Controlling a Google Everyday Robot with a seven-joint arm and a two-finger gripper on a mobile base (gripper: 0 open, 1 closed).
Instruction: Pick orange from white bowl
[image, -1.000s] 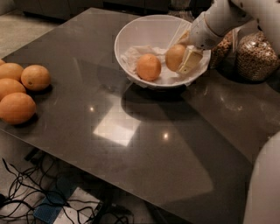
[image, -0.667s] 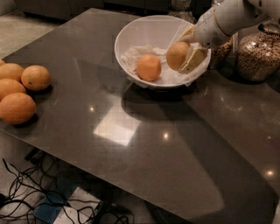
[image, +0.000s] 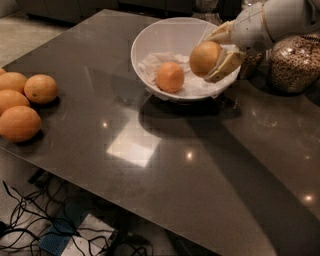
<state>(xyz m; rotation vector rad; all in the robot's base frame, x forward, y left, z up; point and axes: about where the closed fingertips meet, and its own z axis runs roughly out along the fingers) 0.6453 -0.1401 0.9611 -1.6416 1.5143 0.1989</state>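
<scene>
Far left, at the near edge of the desk (image: 210, 180): cluster of five larger oranges (image: 22, 102), touching one another, partly cut off by the frame. Below the desk edge, lower left: tangle of dark cables (image: 20, 210) on the floor, plus a flat bluish item, not identifiable.

Centre-left of desk: dark glossy top, with a bright rectangular reflection (image: 134, 145) in front of the bowl and small glints scattered around.

Centre, toward the far side: white bowl (image: 150, 40), deep and round, upright on the desk, well apart from the cluster. Lined with crumpled white paper (image: 150, 65). Inside, on the paper, left of middle: deeper, redder-orange fruit (image: 170, 77), resting alone.

Right part of the bowl: orange (image: 204, 57), pale yellowish with dull skin, clamped in the end effector (image: 210, 59). Positioned over the bowl's right side, about level with the rim, just beside the redder fruit but not touching it. Seemingly clear of the paper lining; contact underneath not certain.

End effector: two cream fingers (image: 225, 65) closed around the orange, one above and one below, spread only as wide as the fruit. Reaching in from the right over the bowl rim. White arm (image: 275, 17) behind it, running off the upper right corner.

Right, behind the bowl: glass jar (image: 295, 62) of nuts or similar, standing on the desk near the bowl. Second, smaller jar (image: 250, 67) partly hidden behind the end effector.
</scene>
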